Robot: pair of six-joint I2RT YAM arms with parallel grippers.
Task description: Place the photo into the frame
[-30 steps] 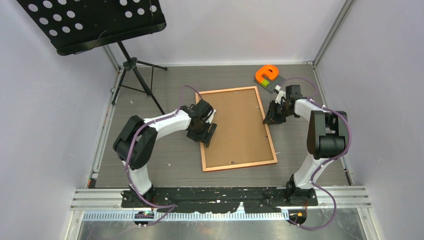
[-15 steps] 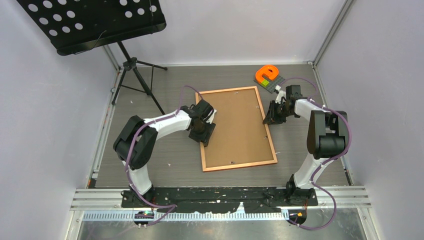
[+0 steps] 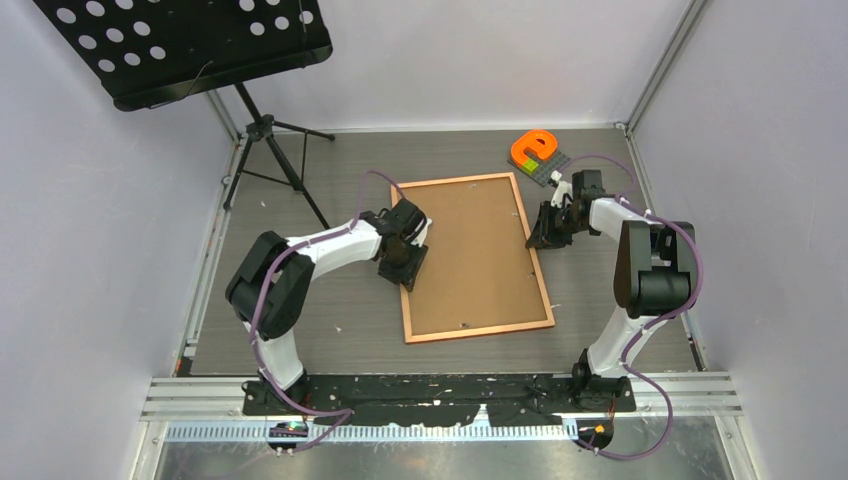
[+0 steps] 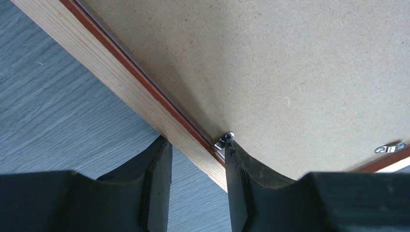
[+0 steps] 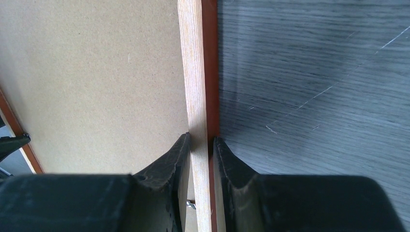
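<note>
From above: frame (image 3: 480,331) lying flat, back up, brown backing board (image 3: 470,255) seated in it; photo nowhere visible.

Left wrist: left gripper (image 4: 194,145) straddling the frame's left rail beside a turn clip (image 4: 224,140); cannot tell whether gripped.

Right wrist: right gripper (image 5: 200,140) pinched narrow on the right rail.

Likely stiff, light, perhaps glazed; best held by the rails.

**Soft, even light; close parts blurring**

Diffuse light, seemingly from overhead, is filling the top view, brightening the pale walls (image 3: 480,60) and leaving only faint shadows on the table (image 3: 450,150). Detail there is reading sharp. In both wrist views the black fingers (image 4: 157,193) are blurring at the bottom, while the frame's (image 4: 121,77) wood grain is showing crisp.
</note>
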